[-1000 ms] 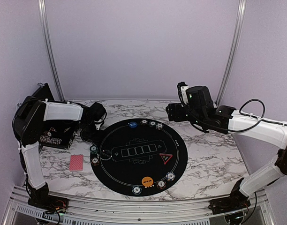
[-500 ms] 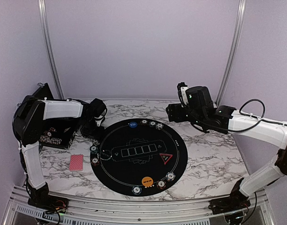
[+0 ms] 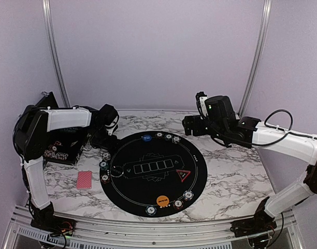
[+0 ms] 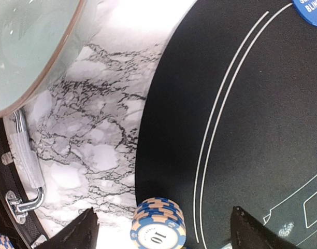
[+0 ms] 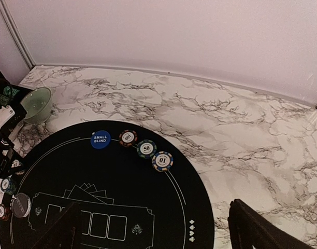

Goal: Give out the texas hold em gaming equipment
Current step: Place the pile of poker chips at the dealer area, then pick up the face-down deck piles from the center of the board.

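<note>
Widening since a second ago, the left gripper (image 3: 100,141) is straddling the ten chip (image 4: 157,224) at the black mat's (image 4: 251,129) left rim, and is probably best lifting straight up without nudging it.

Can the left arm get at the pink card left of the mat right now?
Probably yes: the card lies flat on open marble with nothing on it, and the left gripper hangs open and empty close by.

A white marble table (image 3: 236,171) carries a large round black mat (image 3: 143,193) at its middle. Left of the mat, directly on the marble, lie a red-backed card (image 3: 84,179), a teal bowl (image 5: 37,104) and a dark case (image 3: 59,151).
</note>
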Tool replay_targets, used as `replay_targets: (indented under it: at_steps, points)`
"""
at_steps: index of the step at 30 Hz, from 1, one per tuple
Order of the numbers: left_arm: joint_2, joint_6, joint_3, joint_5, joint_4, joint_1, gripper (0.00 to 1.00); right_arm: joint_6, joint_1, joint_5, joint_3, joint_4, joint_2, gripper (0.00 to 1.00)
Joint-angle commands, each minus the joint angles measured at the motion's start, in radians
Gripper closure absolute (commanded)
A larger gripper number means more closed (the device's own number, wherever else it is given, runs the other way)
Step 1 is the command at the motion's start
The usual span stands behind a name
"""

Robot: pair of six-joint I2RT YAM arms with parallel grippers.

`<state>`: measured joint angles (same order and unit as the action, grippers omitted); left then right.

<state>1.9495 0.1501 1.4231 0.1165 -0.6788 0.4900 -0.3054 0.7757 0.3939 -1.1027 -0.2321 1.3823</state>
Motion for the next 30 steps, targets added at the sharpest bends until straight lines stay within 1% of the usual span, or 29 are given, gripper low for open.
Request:
replay_targets:
  at_steps: [1, 6, 30]
  points:
    - [-0.028, -0.003, 0.024, -0.015, -0.024, -0.005, 0.08, -0.008, -0.005, 0.004, -0.049, -0.014, 0.003, 0.03]
    - [-0.043, -0.003, 0.028, -0.026, -0.023, -0.004, 0.01, -0.013, -0.006, 0.007, -0.052, -0.016, 0.007, 0.02]
    - [-0.099, 0.017, 0.033, -0.036, -0.013, 0.013, 0.01, -0.026, -0.005, 0.003, -0.058, -0.037, 0.012, 0.01]
